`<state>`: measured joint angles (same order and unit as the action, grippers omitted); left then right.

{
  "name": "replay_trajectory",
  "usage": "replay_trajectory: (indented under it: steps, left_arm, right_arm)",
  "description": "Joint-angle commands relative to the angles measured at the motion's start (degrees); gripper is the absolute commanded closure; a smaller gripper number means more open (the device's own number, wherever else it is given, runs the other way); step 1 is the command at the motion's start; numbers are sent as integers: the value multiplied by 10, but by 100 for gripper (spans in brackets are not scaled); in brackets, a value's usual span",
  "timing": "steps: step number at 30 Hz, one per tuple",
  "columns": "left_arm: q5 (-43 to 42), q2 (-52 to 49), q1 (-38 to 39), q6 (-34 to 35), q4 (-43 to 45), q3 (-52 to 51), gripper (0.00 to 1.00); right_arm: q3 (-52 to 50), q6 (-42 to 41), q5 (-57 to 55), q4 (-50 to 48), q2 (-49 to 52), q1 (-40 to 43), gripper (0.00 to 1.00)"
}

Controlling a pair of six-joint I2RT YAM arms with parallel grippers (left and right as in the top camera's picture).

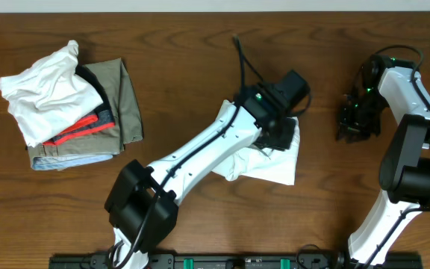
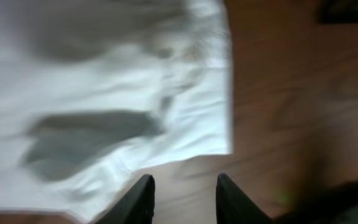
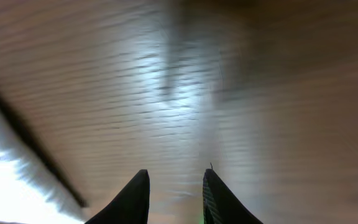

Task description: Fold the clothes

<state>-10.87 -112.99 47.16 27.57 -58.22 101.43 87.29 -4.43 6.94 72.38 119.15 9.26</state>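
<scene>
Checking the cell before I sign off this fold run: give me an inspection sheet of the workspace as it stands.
Surface: wooden table, bare wood, no spills seen.
Job's things: white garment bunched at centre, partly under the left arm.
Clutter: pile of clothes at far left, white cloth over a red-and-black garment and a khaki-olive garment.
Grippers: left gripper open at the garment's edge, holding nothing; right gripper open over bare wood.
Cables: black cable rising from the left arm's wrist.
Surroundings: dark rail at the arms' bases; otherwise nothing seen.
</scene>
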Motion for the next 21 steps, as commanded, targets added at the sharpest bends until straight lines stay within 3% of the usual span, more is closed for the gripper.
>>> replay_trajectory:
  steps: [1, 4, 9, 21]
  left_arm:
    - [86, 10, -40, -16, -37, 10, 67]
    - [120, 19, -76, -16, -76, 10, 67]
    - [71, 21, -122, -16, -125, 9, 66]
    - [-7, 21, -114, -25, -85, -73, 59]
  right_arm:
    - [1, 81, 105, -3, -4, -9, 73]
    - [1, 140, 184, -11, -4, -19, 73]
    - [1, 199, 248, -22, -4, -48, 71]
    - [1, 205, 214, -90, -4, -155, 65]
